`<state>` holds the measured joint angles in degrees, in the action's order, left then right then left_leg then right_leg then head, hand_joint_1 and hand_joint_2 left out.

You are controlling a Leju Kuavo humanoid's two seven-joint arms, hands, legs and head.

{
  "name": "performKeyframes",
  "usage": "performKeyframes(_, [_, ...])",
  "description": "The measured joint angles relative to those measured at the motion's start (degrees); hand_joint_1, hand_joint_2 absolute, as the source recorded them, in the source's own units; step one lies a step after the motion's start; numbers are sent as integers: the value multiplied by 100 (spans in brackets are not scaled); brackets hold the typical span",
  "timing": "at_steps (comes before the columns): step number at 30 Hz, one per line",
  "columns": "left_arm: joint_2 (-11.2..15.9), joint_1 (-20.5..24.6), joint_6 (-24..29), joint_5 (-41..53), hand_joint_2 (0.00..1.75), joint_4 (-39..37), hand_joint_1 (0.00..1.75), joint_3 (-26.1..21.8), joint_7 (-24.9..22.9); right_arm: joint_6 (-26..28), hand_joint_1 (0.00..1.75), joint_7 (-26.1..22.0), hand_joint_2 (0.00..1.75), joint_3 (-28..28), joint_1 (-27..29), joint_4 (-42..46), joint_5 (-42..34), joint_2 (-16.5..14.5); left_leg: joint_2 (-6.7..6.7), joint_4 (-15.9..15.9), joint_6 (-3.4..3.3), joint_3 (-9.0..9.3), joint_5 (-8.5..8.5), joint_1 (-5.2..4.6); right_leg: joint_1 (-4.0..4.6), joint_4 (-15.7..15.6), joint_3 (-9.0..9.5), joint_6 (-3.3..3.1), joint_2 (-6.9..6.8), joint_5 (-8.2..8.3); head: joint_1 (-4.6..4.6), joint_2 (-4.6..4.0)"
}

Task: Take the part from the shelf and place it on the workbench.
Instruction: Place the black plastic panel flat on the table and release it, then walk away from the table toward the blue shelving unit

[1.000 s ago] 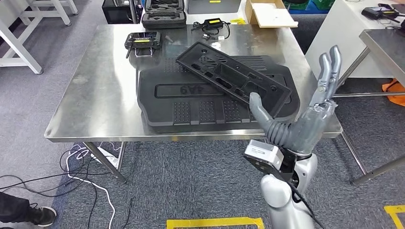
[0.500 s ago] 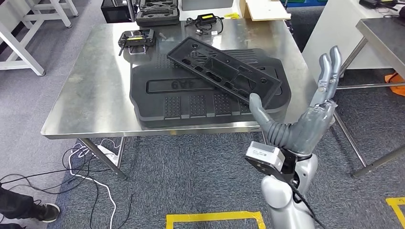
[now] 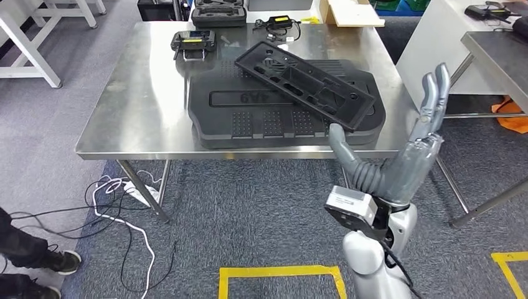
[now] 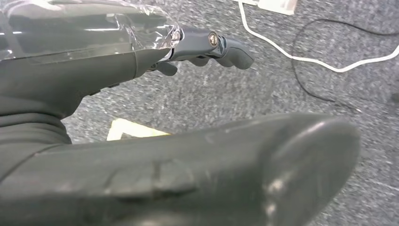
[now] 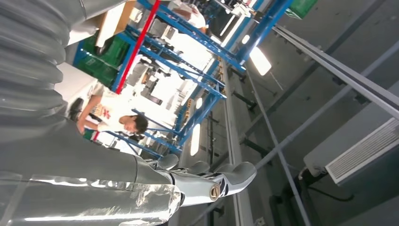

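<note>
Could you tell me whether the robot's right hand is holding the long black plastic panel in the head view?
No, the right hand is raised with fingers spread, while the long black plastic panel lies on the large black moulded tray.

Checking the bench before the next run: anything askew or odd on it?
Yes. The narrow black panel lies diagonally across the big black tray, one end propped up, not flat. The tray sits close to the table's near edge. The right hand is raised, fingers spread, holding nothing.

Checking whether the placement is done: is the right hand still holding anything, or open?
Open. The right hand is raised beside the workbench with fingers spread and nothing in it; the long black part lies apart on the bench.
</note>
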<state>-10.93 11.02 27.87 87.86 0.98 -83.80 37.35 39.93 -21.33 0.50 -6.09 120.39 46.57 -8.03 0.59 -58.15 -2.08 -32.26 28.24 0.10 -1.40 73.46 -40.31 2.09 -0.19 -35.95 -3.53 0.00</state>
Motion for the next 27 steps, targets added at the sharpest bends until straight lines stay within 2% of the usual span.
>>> performKeyframes(1, [0,-3,3,-7,0,0,0,0,0,0,0,5,175,0,5,0,-1,1,5,-8,-5,-71,-47,-17,8,159,36,-7,1,-31,-8,0])
performKeyframes(2, [0,-5,5,-10,0,0,0,0,0,0,0,10,175,0,7,0,-1,1,6,-19,-7,-142,-92,-34,18,110,172,-27,2,54,-13,0])
performKeyframes(3, [0,-5,7,-9,0,0,0,0,0,0,0,15,175,0,8,1,-1,1,6,-29,-5,-205,-134,-49,33,-138,404,-64,3,197,-17,0])
performKeyframes(4, [-2,-6,7,-5,0,0,0,0,0,0,0,23,175,0,7,2,-3,1,3,-42,0,-253,-175,-57,57,-532,709,-116,5,320,-21,0])
performKeyframes(5, [-5,-5,7,0,0,0,0,0,0,0,0,29,175,0,5,4,-5,1,1,-55,14,-293,-212,-70,85,-981,1012,-170,5,376,-26,0])
performKeyframes(6, [-8,-5,7,5,0,0,0,0,0,0,0,34,175,0,5,8,-8,1,-1,-60,37,-316,-254,-73,113,-1330,1231,-211,9,385,-27,0])
performKeyframes(7, [-10,-5,7,8,0,0,0,0,0,0,0,37,175,0,6,12,-12,2,-1,-58,66,-327,-297,-69,139,-1555,1355,-238,12,376,-29,0])
performKeyframes(8, [-11,-5,7,10,0,0,0,0,0,0,0,37,175,0,8,15,-15,2,0,-49,101,-337,-343,-65,157,-1653,1385,-252,14,374,-33,0])
performKeyframes(10, [-10,-6,7,15,0,0,0,0,0,0,0,37,175,0,11,17,-22,3,-13,-64,170,-364,-362,-63,136,-1712,1329,-284,0,477,-35,0])
performKeyframes(11, [-9,-8,7,18,0,0,0,0,0,0,0,37,175,0,10,17,-26,3,-25,-151,209,-408,-252,-63,115,-1740,1288,-311,-12,537,-19,0])
performKeyframes(12, [-8,-10,7,21,0,0,0,0,0,0,0,39,175,0,10,17,-30,3,-37,-347,249,-479,-34,-59,91,-1763,1225,-340,-27,604,9,0])
performKeyframes(14, [-7,-12,7,25,0,0,0,0,0,0,0,50,175,0,16,17,-33,3,-45,-981,322,-648,524,-19,85,-1742,1067,-375,-43,716,61,0])
performKeyframes(15, [-7,-12,7,26,0,0,0,0,0,0,0,60,175,0,24,17,-33,4,-45,-1318,351,-700,705,2,84,-1724,975,-376,-50,769,75,0])
performKeyframes(16, [-6,-12,7,27,0,0,0,0,0,0,0,70,175,0,33,17,-32,4,-44,-1537,373,-689,739,20,81,-1701,883,-366,-55,823,79,0])
performKeyframes(17, [-5,-11,7,28,0,0,0,0,0,0,0,81,175,0,41,17,-30,5,-43,-1600,390,-604,654,38,74,-1673,786,-351,-60,874,83,0])
performKeyframes(18, [-4,-11,6,31,0,0,0,0,0,0,0,93,175,0,46,17,-27,6,-43,-1467,404,-428,491,54,64,-1635,688,-330,-62,919,86,0])
performKeyframes(19, [-4,-8,4,35,0,0,0,0,0,0,0,103,175,0,49,17,-25,7,-43,-1167,412,-174,341,70,53,-1590,600,-305,-62,956,90,0])
performKeyframes(20, [-3,-4,2,40,0,0,0,0,0,0,0,109,175,0,50,18,-20,7,-46,-765,417,108,282,79,51,-1535,520,-279,-61,984,93,0])
performKeyframes(21, [-3,0,-2,46,0,0,0,0,0,0,0,114,175,0,50,19,-13,8,-51,-383,398,354,301,76,52,-1484,459,-249,-60,1010,93,0])
performKeyframes(22, [-3,2,-5,51,0,0,0,0,0,0,0,116,175,0,50,19,-5,8,-57,-105,373,513,361,68,56,-1445,418,-215,-60,1042,95,0])
performKeyframes(23, [-2,1,-8,57,0,0,0,0,0,0,0,120,175,1,51,20,1,8,-63,46,336,577,416,52,62,-1425,391,-175,-60,1083,92,0])
performKeyframes(25, [-3,-8,-11,65,0,0,0,0,-1,0,0,130,175,2,55,20,6,12,-55,95,230,514,381,50,52,-1406,352,-89,-57,1128,90,0])
performKeyframes(26, [-4,-9,-11,69,0,0,0,0,-2,0,0,139,175,2,58,20,6,15,-42,98,166,458,332,53,46,-1342,311,-59,-51,1038,81,0])
performKeyframes(27, [-4,-8,-12,75,0,0,0,0,-2,0,0,148,175,2,63,20,7,20,-25,108,103,391,277,59,38,-1176,238,-39,-45,837,70,0])
